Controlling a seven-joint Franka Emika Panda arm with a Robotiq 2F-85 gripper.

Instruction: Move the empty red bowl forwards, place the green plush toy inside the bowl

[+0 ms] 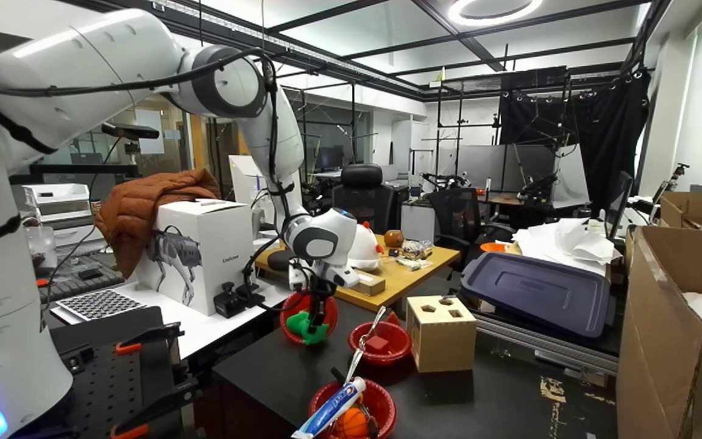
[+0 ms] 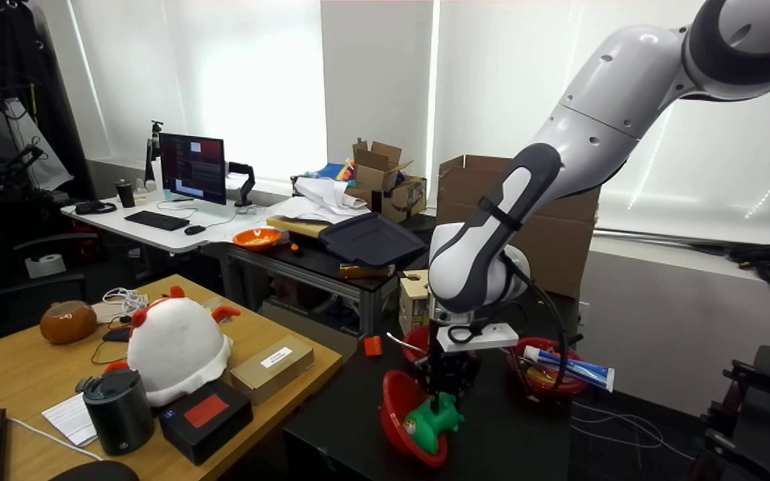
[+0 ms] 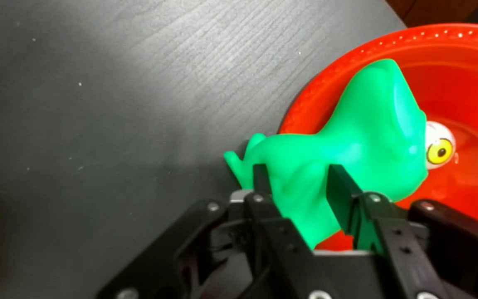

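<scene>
My gripper (image 3: pixel 298 180) is closing on the green toy (image 3: pixel 365 143), one finger (image 3: pixel 344 193) at each side of its body, so the toy sits right between my jaws. Its broad end lies over the inside of the red bowl (image 3: pixel 463 79), while its thin prongs poke past the rim above the black table (image 3: pixel 98 104). The bowl looks tilted in both exterior views. In an exterior view my arm (image 1: pixel 278 143) reaches out high, bends at a dark joint and slopes steeply down, my fingers pointing at the table.
</scene>
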